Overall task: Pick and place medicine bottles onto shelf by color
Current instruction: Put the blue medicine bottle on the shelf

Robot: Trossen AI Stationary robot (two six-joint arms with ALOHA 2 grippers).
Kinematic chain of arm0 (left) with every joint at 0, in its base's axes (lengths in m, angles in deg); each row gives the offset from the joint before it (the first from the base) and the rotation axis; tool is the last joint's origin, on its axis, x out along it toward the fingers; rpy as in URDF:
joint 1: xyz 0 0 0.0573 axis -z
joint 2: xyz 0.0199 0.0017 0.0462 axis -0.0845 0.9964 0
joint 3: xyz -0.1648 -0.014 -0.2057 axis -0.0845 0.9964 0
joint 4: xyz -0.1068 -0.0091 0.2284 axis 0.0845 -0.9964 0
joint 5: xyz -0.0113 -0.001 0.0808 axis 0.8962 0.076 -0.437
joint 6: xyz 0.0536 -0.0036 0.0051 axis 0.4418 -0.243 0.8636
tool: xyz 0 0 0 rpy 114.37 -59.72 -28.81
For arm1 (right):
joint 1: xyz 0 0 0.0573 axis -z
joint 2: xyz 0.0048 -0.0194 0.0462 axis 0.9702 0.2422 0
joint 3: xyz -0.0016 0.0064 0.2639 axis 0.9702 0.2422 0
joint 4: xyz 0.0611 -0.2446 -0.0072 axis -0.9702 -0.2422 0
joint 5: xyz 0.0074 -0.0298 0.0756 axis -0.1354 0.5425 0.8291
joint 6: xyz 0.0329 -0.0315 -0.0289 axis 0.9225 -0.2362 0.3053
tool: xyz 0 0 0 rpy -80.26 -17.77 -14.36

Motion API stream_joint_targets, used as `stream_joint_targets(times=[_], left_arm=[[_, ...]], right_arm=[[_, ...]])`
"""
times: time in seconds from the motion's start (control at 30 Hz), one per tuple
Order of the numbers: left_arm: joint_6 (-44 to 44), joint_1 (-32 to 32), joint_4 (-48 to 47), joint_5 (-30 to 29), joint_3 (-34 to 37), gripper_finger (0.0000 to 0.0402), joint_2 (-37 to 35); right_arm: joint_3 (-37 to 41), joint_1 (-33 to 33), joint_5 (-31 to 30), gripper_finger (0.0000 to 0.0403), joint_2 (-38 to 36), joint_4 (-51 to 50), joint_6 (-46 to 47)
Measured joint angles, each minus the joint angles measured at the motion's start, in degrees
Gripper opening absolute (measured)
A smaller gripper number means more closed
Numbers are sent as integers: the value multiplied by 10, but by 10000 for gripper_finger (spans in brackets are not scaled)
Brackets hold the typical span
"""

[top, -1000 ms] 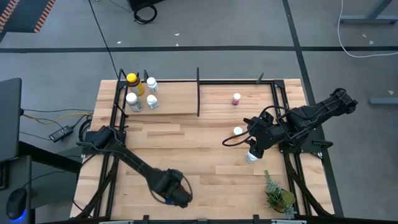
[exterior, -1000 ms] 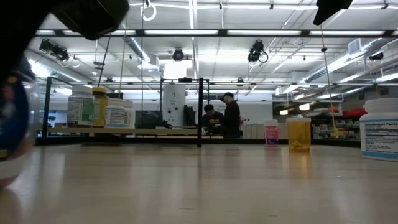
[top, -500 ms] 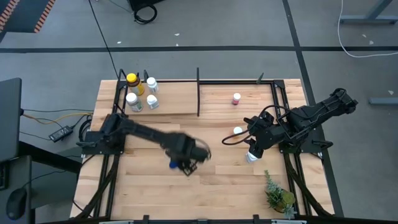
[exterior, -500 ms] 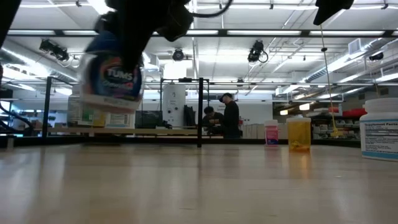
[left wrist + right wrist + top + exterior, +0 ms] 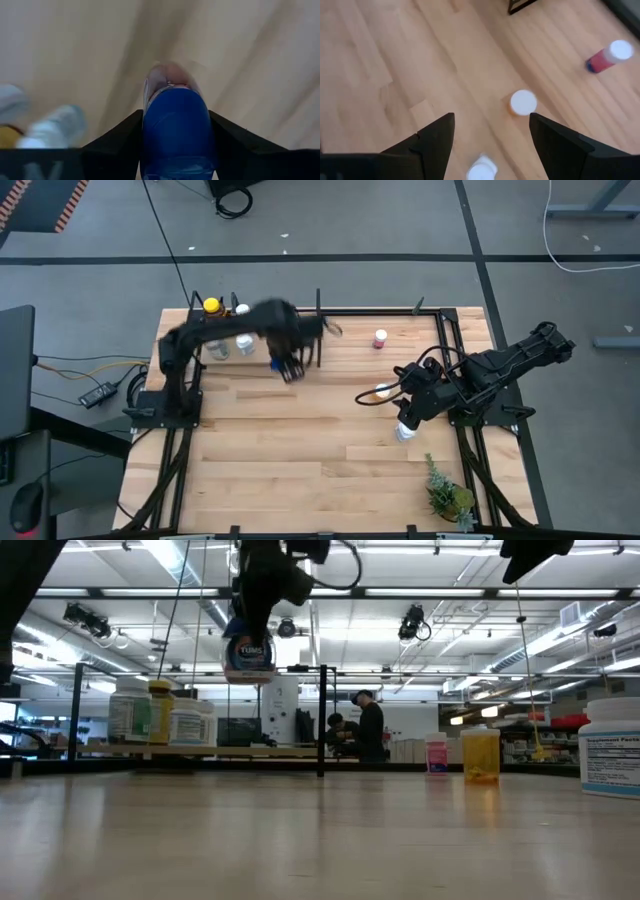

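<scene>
My left gripper (image 5: 286, 366) is shut on a blue bottle (image 5: 248, 657), high above the shelf's left bay (image 5: 262, 358), just left of the black divider (image 5: 318, 332). The bottle also shows between the fingers in the left wrist view (image 5: 177, 131). In that bay stand an amber yellow-capped bottle (image 5: 211, 307) and three white ones (image 5: 243, 343). A white-capped pink bottle (image 5: 380, 338) stands in the right bay. My right gripper (image 5: 492, 145) is open and empty over the table's right side, above an orange bottle (image 5: 522, 102) and a white bottle (image 5: 481, 171). My left gripper pinches the blue bottle between its two fingers, one on each side of its upper part (image 5: 150, 127). The fingers come from above, pointing down. The bottle hangs below them, roughly upright, its label (image 5: 249, 651) facing the near side, lifted well clear of the shelf.
A small green plant (image 5: 447, 495) stands at the table's near right corner. Black rails and posts frame the shelf and the table's sides (image 5: 447, 340). Bare planks (image 5: 290, 440) fill the middle of the table. People stand in the room behind (image 5: 362, 725).
My left gripper has swung from the table's near edge toward the far edge and up, carrying the blue bottle. The bottle has stayed in the shut fingers and now hangs high over the shelf beside the divider. My right arm has kept still.
</scene>
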Motion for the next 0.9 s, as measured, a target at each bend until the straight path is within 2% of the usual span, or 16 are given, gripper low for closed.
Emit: stream_joint_targets(times=[0.27,0.43,0.67,0.9], left_arm=[[132,-173,13,0,0,198,-12],[185,-248,78,5,0,197,-11],[204,-287,132,20,13,198,0],[232,-295,181,19,74,205,9]], right_arm=[[0,20,-56,264,0,1,16],[0,43,-67,264,0,4,18],[0,88,-70,264,0,4,-4],[0,136,-70,264,0,2,-22]])
